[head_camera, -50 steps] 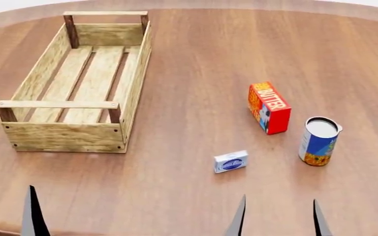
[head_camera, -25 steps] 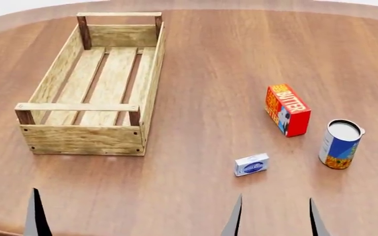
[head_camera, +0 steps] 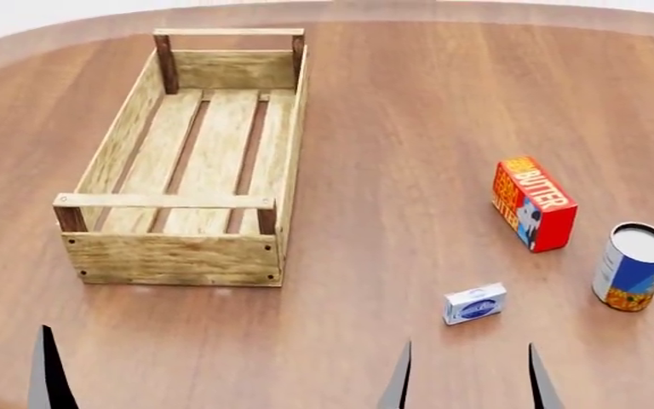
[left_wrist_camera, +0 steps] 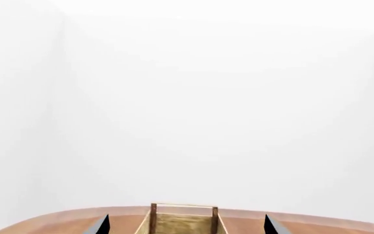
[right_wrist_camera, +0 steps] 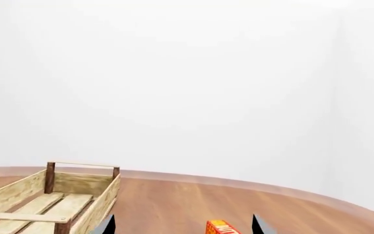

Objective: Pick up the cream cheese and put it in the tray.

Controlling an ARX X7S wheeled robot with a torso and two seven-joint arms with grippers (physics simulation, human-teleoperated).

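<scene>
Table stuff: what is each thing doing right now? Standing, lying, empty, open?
cream cheese: lying flat on the table, not held.
tray: upright, nothing inside.
butter box: resting on a long side.
can: standing upright.
right gripper: open, holding nothing.
left gripper: only one fingertip in the head view; fingertips apart in its wrist view.

A broad wooden tabletop (head_camera: 418, 111) of reddish-brown grain fills the head view, its far edge curving in a pale arc (the wrist views show the same rounded rim) against a plain white backdrop. Behind it stands a bare white wall (right_wrist_camera: 174, 87), evenly and softly lit, with a faint vertical corner line toward one side where it meets a second white wall (right_wrist_camera: 369, 122). Light across the tabletop is diffuse, leaving only soft, short shadows on the wood, and the surface carries a slight sheen.
</scene>
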